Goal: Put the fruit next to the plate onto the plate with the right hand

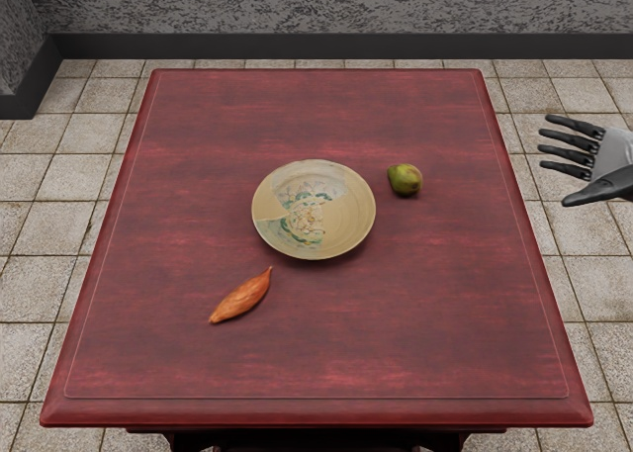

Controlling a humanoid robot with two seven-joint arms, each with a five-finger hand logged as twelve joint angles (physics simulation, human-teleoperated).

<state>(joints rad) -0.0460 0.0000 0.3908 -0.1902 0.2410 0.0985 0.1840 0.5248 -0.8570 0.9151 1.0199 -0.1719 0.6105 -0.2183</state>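
Beside glazed round plate (346, 218): smooth green fruit (405, 179) | right hand (589, 161): dark, jointed, spread wide, empty

We see a bright, even scene under soft light that seems to fall from above. Shadows are small and tight: a thin dark line under the near edge of the plate (348, 190), a small patch beneath the green fruit (405, 179), and a sliver under the orange pod (241, 296). The desk (445, 323) shows a dull, streaky sheen. Focus is crisp from edge to edge, and the floor's tile lines run straight. The right robot hand (601, 157) reads dark with pale highlights.
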